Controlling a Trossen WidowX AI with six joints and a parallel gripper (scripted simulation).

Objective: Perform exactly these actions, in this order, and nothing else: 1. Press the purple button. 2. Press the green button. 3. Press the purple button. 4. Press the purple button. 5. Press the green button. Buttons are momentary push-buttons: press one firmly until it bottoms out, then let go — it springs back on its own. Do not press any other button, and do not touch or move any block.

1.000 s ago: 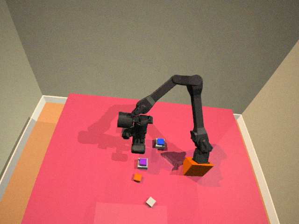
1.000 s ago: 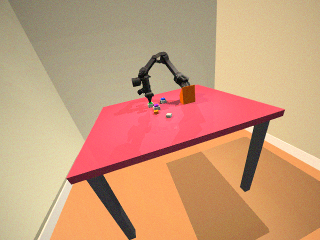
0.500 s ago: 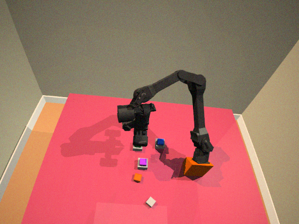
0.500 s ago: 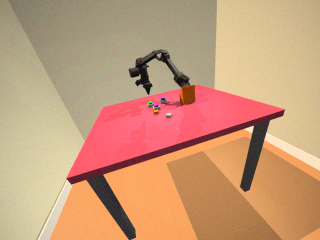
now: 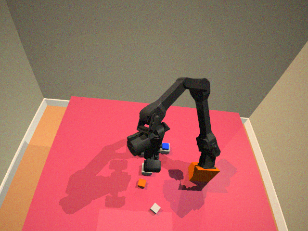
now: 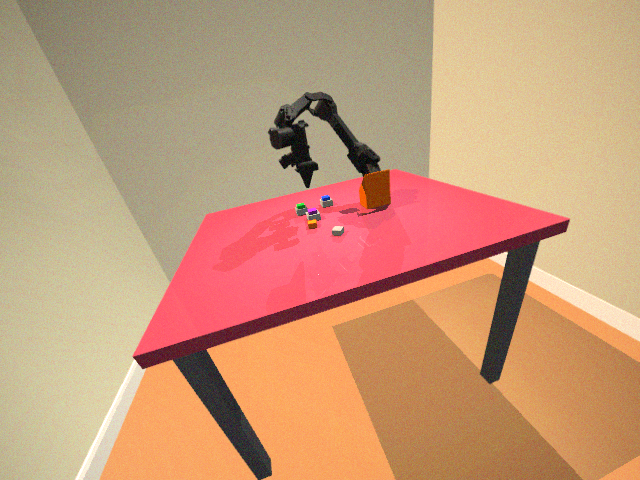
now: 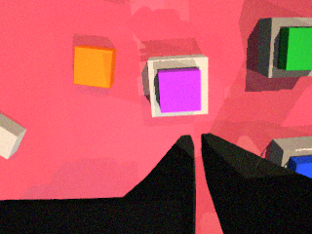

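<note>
Purple button (image 7: 178, 90), just ahead of the empty, nearly closed hand (image 7: 197, 139), looks stiff and springy, best pushed squarely on its flat top, not gripped.

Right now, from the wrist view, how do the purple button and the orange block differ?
The purple button sits in a pale square housing; the orange block has none and lies bare on the pink table. The purple button is just ahead of the shut pincer tips; the orange block lies off to the left. The button's cap looks slightly larger. Both show square faces, and the pincer touches neither.
</note>
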